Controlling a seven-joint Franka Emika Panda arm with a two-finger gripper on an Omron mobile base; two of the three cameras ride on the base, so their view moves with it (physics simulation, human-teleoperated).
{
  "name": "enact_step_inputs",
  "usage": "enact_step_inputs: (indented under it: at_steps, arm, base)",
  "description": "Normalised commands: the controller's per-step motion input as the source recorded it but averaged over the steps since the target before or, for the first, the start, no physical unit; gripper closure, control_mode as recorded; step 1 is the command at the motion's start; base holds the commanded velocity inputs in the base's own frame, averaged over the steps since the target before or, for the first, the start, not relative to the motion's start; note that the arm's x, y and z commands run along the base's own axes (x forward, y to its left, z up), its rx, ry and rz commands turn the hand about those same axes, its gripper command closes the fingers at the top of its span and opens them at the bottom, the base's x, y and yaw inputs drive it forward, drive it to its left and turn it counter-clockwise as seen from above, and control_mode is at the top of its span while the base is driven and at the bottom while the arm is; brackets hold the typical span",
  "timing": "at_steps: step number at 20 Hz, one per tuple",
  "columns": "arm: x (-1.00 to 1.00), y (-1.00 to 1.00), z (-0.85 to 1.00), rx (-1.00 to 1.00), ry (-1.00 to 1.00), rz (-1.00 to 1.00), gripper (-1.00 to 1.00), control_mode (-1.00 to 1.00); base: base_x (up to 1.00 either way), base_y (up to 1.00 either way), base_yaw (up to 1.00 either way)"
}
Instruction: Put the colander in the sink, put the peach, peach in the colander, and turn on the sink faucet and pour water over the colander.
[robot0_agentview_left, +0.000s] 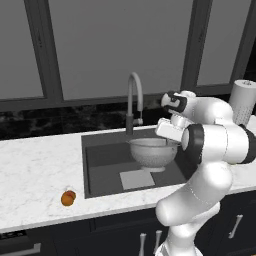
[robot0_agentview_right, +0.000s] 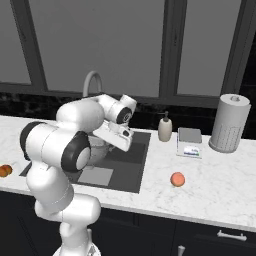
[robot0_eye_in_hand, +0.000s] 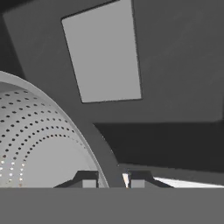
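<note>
The two-finger gripper (robot0_eye_in_hand: 112, 179) pinches the rolled rim of the round grey perforated metal colander (robot0_eye_in_hand: 39, 140); the dark rectangular sink's (robot0_eye_in_hand: 183, 65) floor lies toward twelve o'clock.

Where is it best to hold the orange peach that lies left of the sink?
Probably around the middle of the peach, coming straight down from above. It is small and round, it rests on the open counter, and nothing stands beside it, so the fingers can close on both sides.
</note>
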Motion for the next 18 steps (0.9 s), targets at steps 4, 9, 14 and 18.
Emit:
enact_step_inputs:
  at_steps: [4, 9, 14, 18]
  arm:
    - [0.57, 0.0, -0.46, -0.05, -0.08, 0.1, 1.0, -1.0]
    - [0.36, 0.1, -0.58, -0.04, -0.22, 0.03, 1.0, -1.0]
    - [0.34, 0.09, -0.57, 0.0, -0.23, 0.0, 1.0, -1.0]
    - [0.51, 0.02, -0.39, 0.0, -0.02, 0.0, 1.0, -1.0]
  base:
    - [0.0, 0.0, 0.0]
    - [0.0, 0.0, 0.0]
    - [0.0, 0.0, 0.0]
    - [0.0, 0.0, 0.0]
